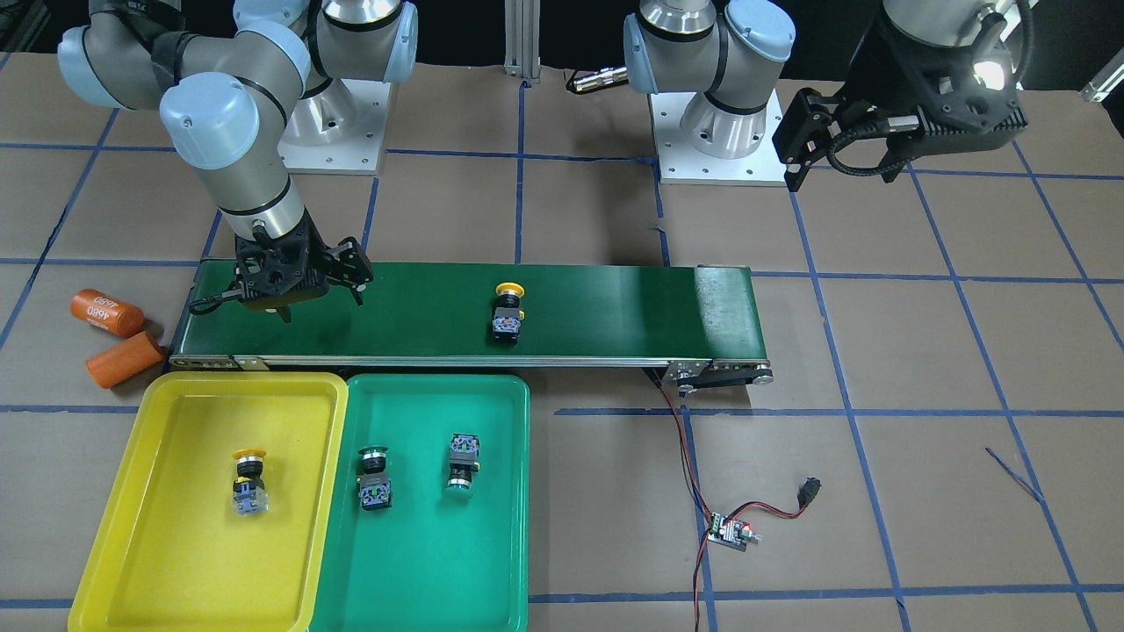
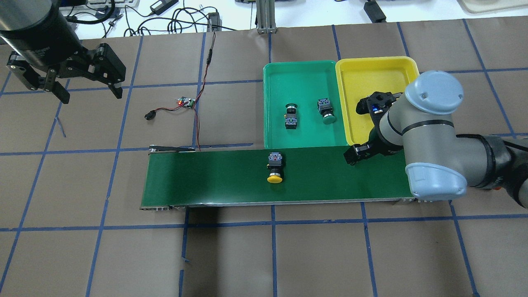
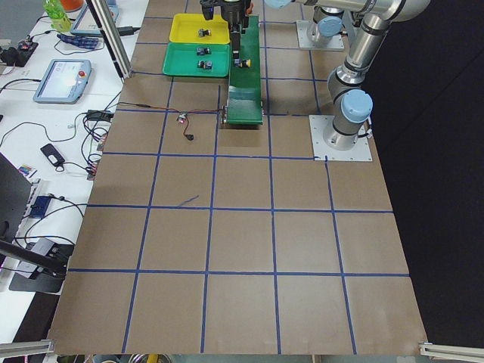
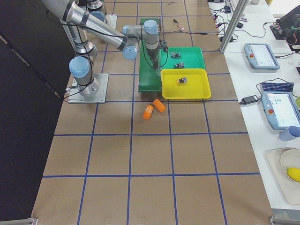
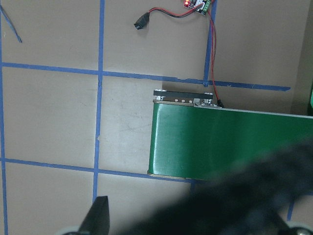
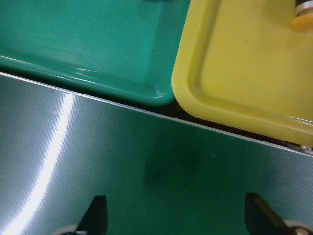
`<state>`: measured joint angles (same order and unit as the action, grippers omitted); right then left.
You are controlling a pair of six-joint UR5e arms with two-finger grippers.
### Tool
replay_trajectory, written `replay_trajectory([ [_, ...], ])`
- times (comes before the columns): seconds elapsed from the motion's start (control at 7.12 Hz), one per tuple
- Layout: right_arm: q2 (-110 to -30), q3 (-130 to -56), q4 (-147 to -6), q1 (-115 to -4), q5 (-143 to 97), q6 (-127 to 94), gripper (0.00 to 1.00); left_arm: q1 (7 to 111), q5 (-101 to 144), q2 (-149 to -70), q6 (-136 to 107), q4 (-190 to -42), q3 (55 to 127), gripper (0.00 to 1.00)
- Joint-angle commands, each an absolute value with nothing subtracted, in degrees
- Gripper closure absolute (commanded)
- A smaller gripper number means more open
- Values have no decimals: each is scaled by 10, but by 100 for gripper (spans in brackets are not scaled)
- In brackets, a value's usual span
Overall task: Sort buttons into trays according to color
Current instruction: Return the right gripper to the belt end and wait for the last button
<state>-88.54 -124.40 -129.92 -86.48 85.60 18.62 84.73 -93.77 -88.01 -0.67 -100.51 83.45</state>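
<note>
A yellow button (image 1: 507, 316) lies on the dark-green conveyor belt (image 1: 615, 307) near its middle; it also shows in the overhead view (image 2: 275, 167). A second yellow button (image 1: 249, 481) lies in the yellow tray (image 1: 176, 562). Two green buttons (image 1: 374, 478) (image 1: 462, 465) lie in the green tray (image 1: 439, 570). My right gripper (image 1: 297, 294) is open and empty. It hangs low over the belt's end beside the trays, well away from the yellow button on the belt. The right wrist view (image 6: 176, 220) shows bare belt under it. My left gripper (image 2: 88, 91) is open and empty, high over the table beyond the belt's other end.
Two orange cylinders (image 1: 105, 313) (image 1: 126, 362) lie on the table past the belt's end, near the yellow tray. A small controller board (image 1: 729, 531) with red and black wires lies beside the green tray. The arm bases (image 1: 720, 149) stand behind the belt.
</note>
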Motion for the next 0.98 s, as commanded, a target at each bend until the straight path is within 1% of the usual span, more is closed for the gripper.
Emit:
replay_trajectory([
  [0.0, -886, -1244, -1298, -865, 855, 186, 0, 846, -936, -879, -9, -1006, 835, 0],
  [0.56, -889, -1244, -1299, -868, 856, 186, 0, 846, -939, -883, -11, -1008, 838, 0],
  [0.7, -889, -1244, -1298, -868, 856, 185, 0, 845, -929, -886, -17, -1009, 827, 0],
  [0.84, -889, -1242, -1298, -868, 856, 186, 0, 848, -931, -884, -48, -1009, 832, 0],
])
